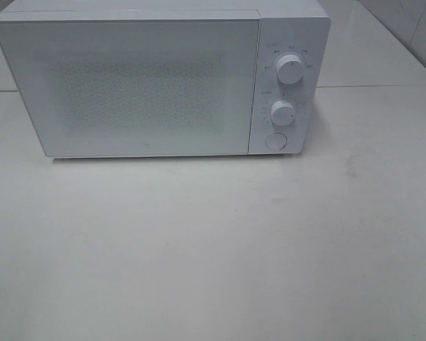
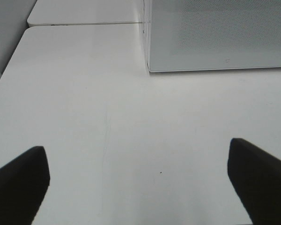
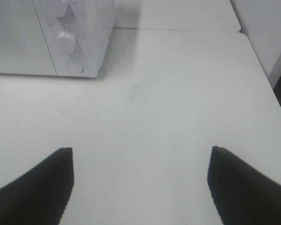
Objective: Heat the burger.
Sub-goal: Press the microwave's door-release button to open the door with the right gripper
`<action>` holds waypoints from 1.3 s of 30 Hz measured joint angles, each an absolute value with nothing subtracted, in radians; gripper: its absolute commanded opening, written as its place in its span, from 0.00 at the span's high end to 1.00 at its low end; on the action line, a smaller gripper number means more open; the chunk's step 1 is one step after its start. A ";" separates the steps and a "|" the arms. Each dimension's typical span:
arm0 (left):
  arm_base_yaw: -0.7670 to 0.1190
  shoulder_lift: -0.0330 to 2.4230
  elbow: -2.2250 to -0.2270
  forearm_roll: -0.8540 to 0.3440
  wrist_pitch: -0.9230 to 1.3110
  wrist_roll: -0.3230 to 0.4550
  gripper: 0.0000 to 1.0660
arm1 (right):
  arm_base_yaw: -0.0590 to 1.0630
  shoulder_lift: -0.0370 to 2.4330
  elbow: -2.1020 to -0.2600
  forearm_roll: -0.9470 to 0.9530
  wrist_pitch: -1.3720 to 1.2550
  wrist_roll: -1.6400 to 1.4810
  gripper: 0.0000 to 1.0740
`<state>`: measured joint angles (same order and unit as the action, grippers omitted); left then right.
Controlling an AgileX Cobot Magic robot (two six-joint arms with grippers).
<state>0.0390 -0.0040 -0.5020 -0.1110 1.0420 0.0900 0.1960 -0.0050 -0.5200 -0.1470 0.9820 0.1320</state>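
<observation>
- I've got my left gripper [image 2: 136,157] spread wide, dark fingers [image 2: 18,187] far apart on either side.
- My right gripper [image 3: 139,154] gapes too, slightly narrower.

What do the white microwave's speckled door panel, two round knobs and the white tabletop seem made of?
Speckled door panel: likely glass or smooth plastic over fine dotted mesh.
Upper knob and lower knob: smooth white plastic, probably.
White tabletop: matte laminate or painted board, faintly scuffed.

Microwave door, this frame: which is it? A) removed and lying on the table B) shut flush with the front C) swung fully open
B: the microwave door lies flush beside the control panel, with no gap and no interior showing.
</observation>
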 measured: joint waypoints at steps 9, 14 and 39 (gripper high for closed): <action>0.039 -0.004 -0.502 -0.110 1.042 0.090 0.08 | 0.196 0.130 -0.520 -0.147 0.745 0.132 0.29; 0.039 -0.004 -0.502 -0.110 1.042 0.090 0.08 | 0.196 0.206 -0.520 -0.147 0.665 0.132 0.29; 0.039 -0.004 -0.502 -0.110 1.042 0.090 0.08 | 0.196 0.744 -0.520 -0.146 0.196 0.208 0.29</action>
